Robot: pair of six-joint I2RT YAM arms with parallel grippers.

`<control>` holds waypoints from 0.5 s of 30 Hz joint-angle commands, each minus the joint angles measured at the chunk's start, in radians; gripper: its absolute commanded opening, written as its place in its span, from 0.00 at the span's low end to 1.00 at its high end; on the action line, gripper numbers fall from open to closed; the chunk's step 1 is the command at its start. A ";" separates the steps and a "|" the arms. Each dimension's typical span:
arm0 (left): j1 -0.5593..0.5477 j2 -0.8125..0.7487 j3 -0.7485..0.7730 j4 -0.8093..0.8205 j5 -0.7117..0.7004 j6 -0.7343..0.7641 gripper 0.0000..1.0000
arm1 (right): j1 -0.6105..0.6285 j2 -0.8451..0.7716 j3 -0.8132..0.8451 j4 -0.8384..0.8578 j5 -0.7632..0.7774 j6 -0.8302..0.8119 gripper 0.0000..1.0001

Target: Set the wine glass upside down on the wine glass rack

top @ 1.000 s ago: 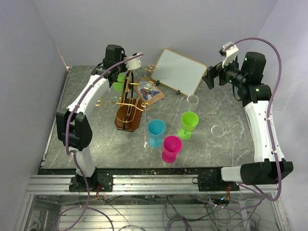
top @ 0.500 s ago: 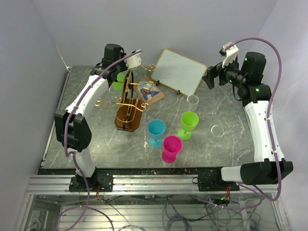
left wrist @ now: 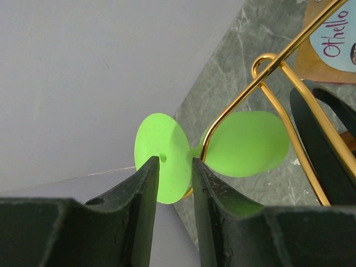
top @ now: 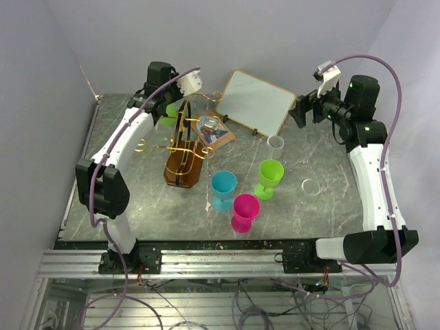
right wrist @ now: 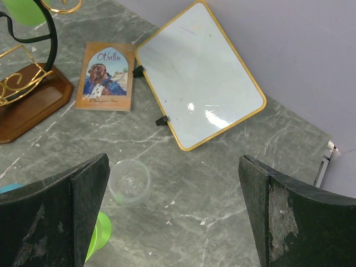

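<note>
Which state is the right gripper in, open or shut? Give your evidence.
Open. The right gripper shows its fingers far apart at the wrist view's edges, gripping nothing.

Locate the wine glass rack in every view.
Top external: rack left of centre.
Left wrist: its gold wire at upper right, crossing the green glass.
Right wrist: its wooden base at the left edge.
Shared landmark: the Othello book, next to the rack in all three.
</note>
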 commanded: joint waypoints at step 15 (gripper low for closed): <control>-0.007 -0.137 -0.007 0.072 0.069 -0.254 0.61 | -0.013 -0.009 -0.012 0.013 0.021 -0.012 1.00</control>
